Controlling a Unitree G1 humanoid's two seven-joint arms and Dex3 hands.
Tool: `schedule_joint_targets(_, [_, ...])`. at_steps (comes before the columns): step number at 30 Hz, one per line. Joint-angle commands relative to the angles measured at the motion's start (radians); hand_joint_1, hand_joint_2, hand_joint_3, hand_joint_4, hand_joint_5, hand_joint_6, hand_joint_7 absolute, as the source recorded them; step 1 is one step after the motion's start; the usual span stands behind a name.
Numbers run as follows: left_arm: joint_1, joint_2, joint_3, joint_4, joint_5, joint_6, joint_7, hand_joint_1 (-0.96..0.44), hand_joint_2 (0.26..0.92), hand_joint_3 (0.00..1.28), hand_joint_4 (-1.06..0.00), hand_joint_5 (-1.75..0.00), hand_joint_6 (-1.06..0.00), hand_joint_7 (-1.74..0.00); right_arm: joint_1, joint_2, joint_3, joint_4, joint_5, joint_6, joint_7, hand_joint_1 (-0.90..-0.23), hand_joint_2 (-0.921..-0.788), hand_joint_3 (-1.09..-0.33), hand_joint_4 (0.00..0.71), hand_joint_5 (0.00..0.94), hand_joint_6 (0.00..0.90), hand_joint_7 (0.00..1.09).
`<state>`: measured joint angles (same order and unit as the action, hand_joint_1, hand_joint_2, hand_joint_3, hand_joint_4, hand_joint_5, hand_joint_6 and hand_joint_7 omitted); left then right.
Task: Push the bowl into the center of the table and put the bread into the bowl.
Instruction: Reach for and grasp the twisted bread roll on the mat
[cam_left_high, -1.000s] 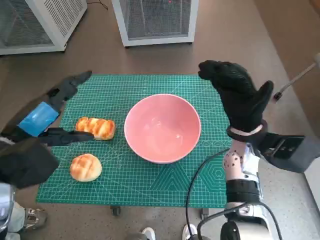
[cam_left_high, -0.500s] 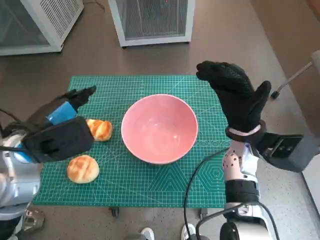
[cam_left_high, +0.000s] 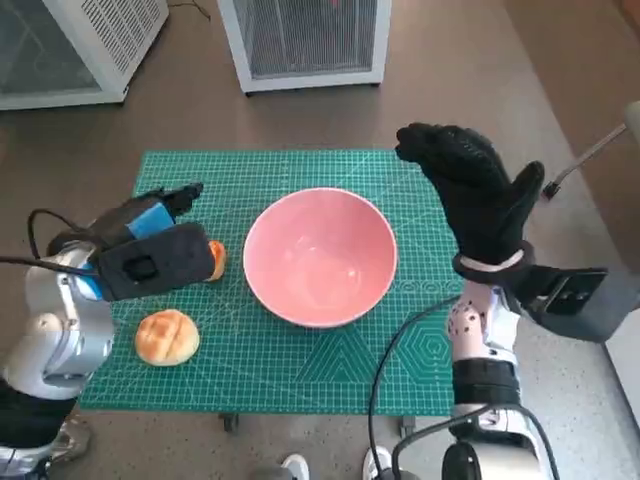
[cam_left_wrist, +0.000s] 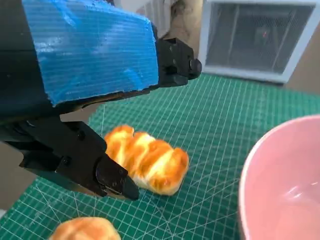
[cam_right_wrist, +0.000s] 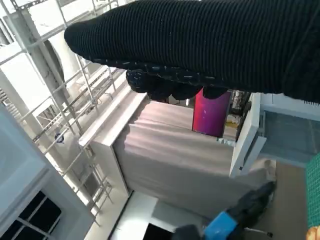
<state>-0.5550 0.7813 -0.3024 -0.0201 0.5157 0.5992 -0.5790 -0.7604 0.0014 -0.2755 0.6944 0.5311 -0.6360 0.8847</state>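
The bowl (cam_left_high: 320, 256) is sitting about mid-tabletop on the green mat (cam_left_high: 290, 370), pink and holding nothing, so the pushing part looks done and the bread step is what remains.

The left robot hand (cam_left_high: 150, 245) is hovering over the long loaf (cam_left_wrist: 147, 159) near the left edge of the tabletop, just beside the bowl's left side. In the left wrist view its fingers (cam_left_wrist: 85, 162) are spread, with the loaf just beyond the lower fingertip and not between them; no contact is visible, so it is holding nothing. That pose suits a grasp from the side: the hand is probably lining up to close on the loaf and carry it across into the bowl.

A round bun (cam_left_high: 167, 336) is lying toward the near left corner, apart from the loaf and untouched.

The right robot hand (cam_left_high: 475, 195) is raised over the right side of the tabletop, near the bowl's right rim, spread and holding nothing; I judge it is parked there to stay clear of the bowl's opening.
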Motion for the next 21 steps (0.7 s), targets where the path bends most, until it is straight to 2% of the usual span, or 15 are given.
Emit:
schedule_joint_targets(1, [-0.042,-0.026,-0.029,0.092,0.032,-0.035,0.011,0.08,0.735,0.01,-0.04,-0.01,-0.21,-0.03,0.016,-0.010,-0.003,0.008,0.008,0.012,0.008,-0.612,-0.921,-0.638,0.241,0.000,0.386,0.01])
schedule_joint_targets(10, [-0.120,-0.089,-0.094,0.345,0.085,-0.092,0.028,0.03,0.737,0.01,-0.04,0.00,-0.21,-0.02,0.026,-0.016,-0.002,-0.001,0.002,0.005,0.002,-0.616,-0.921,-0.642,0.236,0.000,0.366,0.00])
schedule_joint_targets(21, [-0.168,-0.136,-0.130,0.539,0.115,-0.160,0.043,-0.02,0.740,0.01,-0.04,0.00,-0.22,-0.02,0.039,-0.014,0.000,-0.020,0.000,0.005,-0.006,-0.610,-0.921,-0.647,0.233,0.000,0.360,0.00])
